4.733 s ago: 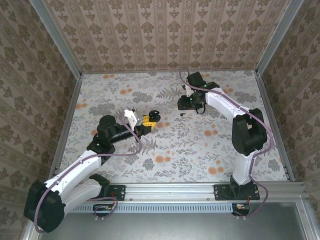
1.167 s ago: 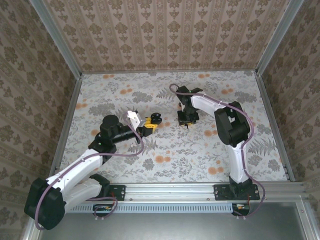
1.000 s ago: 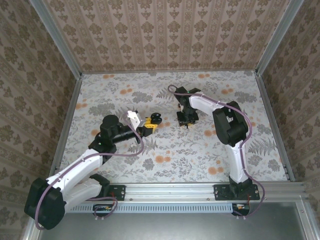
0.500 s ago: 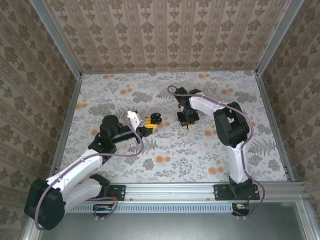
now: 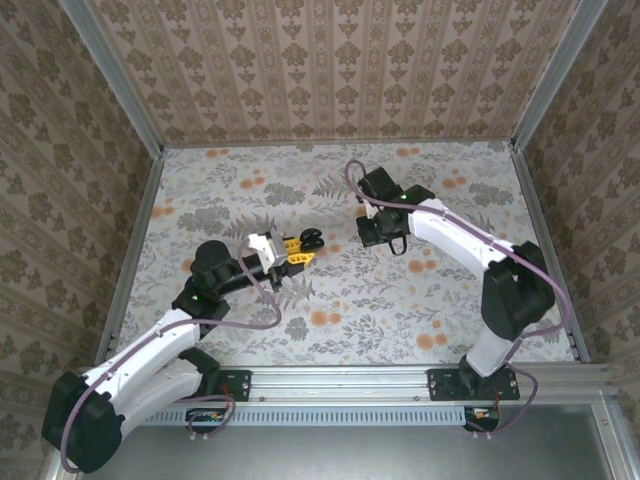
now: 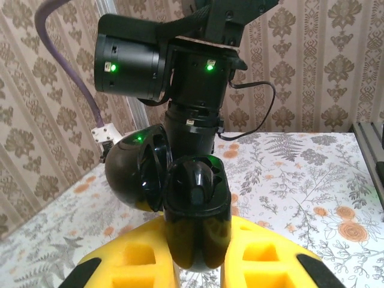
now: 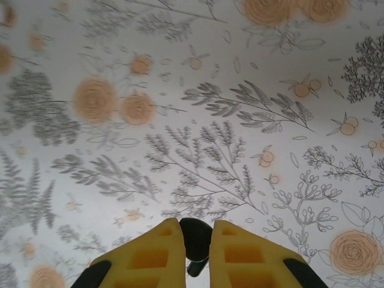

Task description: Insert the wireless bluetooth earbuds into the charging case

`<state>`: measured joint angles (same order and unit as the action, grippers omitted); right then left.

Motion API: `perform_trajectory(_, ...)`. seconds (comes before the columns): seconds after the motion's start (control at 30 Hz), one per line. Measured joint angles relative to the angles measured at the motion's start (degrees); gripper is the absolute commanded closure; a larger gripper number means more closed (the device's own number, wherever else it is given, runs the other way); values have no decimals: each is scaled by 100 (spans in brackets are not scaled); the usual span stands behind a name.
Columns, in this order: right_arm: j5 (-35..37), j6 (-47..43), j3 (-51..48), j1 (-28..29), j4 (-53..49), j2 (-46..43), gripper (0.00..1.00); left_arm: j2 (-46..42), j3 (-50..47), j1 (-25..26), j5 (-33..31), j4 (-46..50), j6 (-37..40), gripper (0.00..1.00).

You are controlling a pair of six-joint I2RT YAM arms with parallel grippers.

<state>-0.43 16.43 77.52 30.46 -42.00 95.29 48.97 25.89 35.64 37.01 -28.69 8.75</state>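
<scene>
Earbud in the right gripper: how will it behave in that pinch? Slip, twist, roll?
Likely light and rigid: the earbud is much narrower than the right gripper shut on it. Its smooth, rounded shell looks slippery, so it may twist in the pinch. Released, it would probably roll on the flat table.

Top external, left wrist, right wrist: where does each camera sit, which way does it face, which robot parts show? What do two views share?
Top external: overhead behind the arms, facing down; both show.
Left wrist: facing roughly level over the table; left gripper clamping the open charging case.
Right wrist: facing down; right gripper pinching an earbud.
Shared: charging case, top and left wrist.
</scene>
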Motion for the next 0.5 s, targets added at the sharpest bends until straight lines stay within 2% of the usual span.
perform_trajectory(0.27,-170,26,-533,151,645,-1239,94,9,0,74,-356,125,179,100)
perform_trajectory(0.5,-170,24,-990,535,1478,-2188,95,417,142,83,-680,251,-247,100)
